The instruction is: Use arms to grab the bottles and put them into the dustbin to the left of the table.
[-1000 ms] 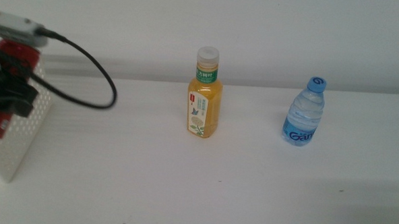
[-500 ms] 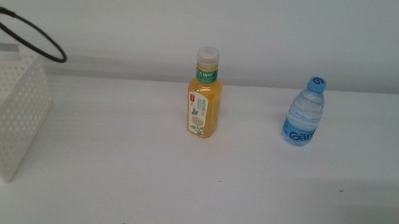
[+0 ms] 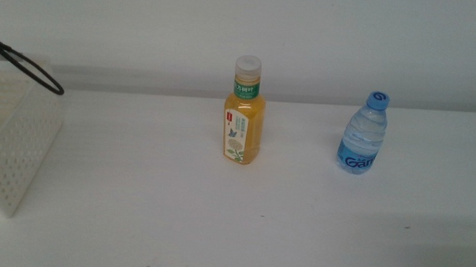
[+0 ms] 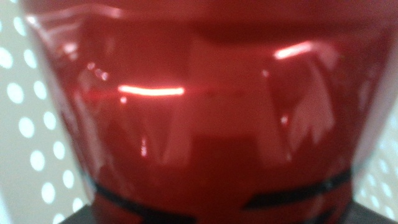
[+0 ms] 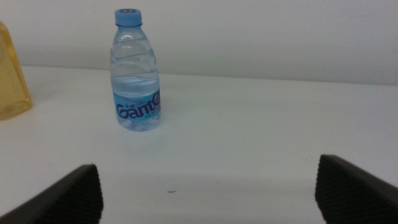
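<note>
i see wide bare table (image 3: 138, 218) between juice bottle (image 3: 244, 118) and water bottle (image 3: 362, 137); bin (image 3: 16, 152) blocks nine o'clock.

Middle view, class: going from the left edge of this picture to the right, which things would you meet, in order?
White dustbin with a black cable looping over it → orange juice bottle → blue-capped water bottle, all on the white table.
</note>
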